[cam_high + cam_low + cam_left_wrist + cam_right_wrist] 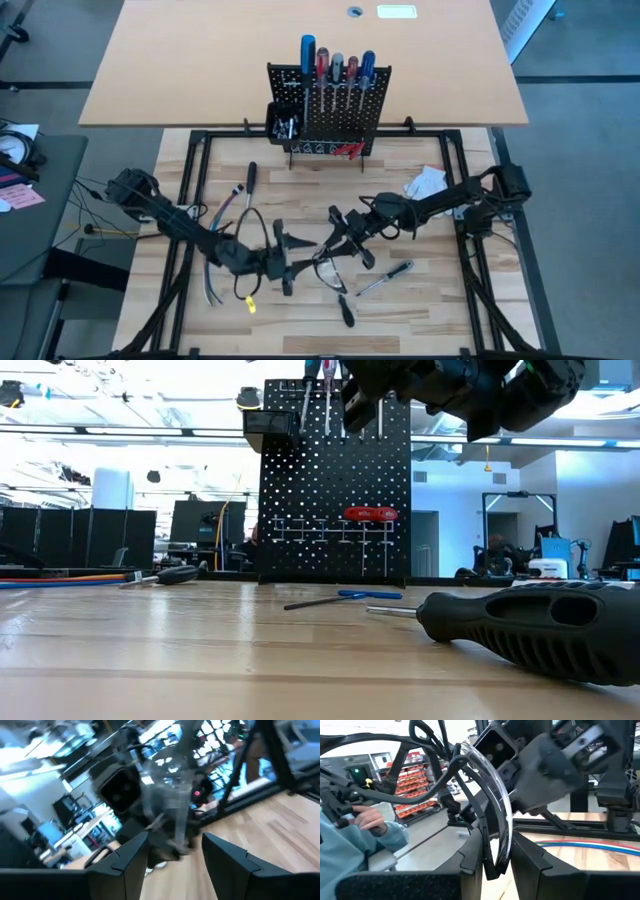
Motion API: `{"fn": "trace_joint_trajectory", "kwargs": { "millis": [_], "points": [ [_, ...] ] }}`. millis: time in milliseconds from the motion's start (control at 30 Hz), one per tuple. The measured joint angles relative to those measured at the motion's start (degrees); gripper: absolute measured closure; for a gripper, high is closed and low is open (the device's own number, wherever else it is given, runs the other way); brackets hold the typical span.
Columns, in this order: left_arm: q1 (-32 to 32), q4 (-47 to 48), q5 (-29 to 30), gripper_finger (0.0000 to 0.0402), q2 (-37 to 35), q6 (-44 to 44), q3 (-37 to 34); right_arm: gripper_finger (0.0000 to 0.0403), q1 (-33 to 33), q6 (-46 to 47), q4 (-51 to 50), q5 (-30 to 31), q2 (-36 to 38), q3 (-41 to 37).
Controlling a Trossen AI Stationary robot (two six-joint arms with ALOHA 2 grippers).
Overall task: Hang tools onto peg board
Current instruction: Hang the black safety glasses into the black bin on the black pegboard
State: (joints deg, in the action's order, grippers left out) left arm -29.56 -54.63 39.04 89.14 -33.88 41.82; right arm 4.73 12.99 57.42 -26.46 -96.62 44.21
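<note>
The black peg board (330,110) stands upright at the table's far middle. Several screwdrivers stick up from its top rail, and red pliers (370,514) hang low on it. Over the table's middle, my right gripper (335,240) is shut on clear safety glasses with a black frame (322,262). My left gripper (285,263) faces them from the left, fingers open, with the blurred glasses (172,820) just ahead of its gap. Loose on the table lie a black-handled screwdriver (252,178), another black-handled one (345,310) and a slim silver-and-blue tool (385,278). My right gripper pinches the glasses between its two fingers at the clear lens's black-rimmed edge (496,851). The fingers lie about level and come from the table's right. The glasses are lifted clear of the table, the curved lens standing on edge above the fingers. My left gripper: whether its open fingers (125,857) touch the glasses cannot be told through the blur.
A black box bin (283,120) hangs at the board's left side. A bundle of loose cables (225,215) lies left of centre, and a white glove (425,183) at the right. In the right wrist view, a person's sleeve and hand (367,822) show beyond the table.
</note>
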Motion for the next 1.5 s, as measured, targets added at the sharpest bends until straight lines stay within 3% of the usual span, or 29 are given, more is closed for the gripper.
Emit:
{"fn": "trace_joint_trajectory", "kwargs": {
  "millis": [333,767,1000,1133,1367,1500],
  "points": [
    [1.63,-1.07,-4.95,0.0242,0.0,4.91,0.0,0.0322,0.07,-0.97,-0.1,2.14,0.0,0.0],
    [0.56,0.25,-4.17,0.0373,0.0,4.98,0.0,0.0318,0.09,-1.61,-2.41,2.2,0.0,0.02],
    [-1.43,0.16,0.39,0.039,0.02,4.39,0.0,0.0238,-2.51,1.29,-7.77,-0.17,2.28,0.04],
    [-3.27,0.11,5.0,0.0391,-0.25,3.81,0.0,0.0204,-4.85,-0.14,-17.09,2.55,7.51,0.04],
    [-5.14,1.53,23.32,0.0392,-3.81,4.68,0.0,0.0207,-4.2,-7.23,-34.43,11.28,16.29,0.0],
    [-3.77,16.86,24.7,0.0392,-10.48,16.88,0.02,0.022,0.0,-14.9,-40.43,17.49,19.4,-0.87]
  ]
}}
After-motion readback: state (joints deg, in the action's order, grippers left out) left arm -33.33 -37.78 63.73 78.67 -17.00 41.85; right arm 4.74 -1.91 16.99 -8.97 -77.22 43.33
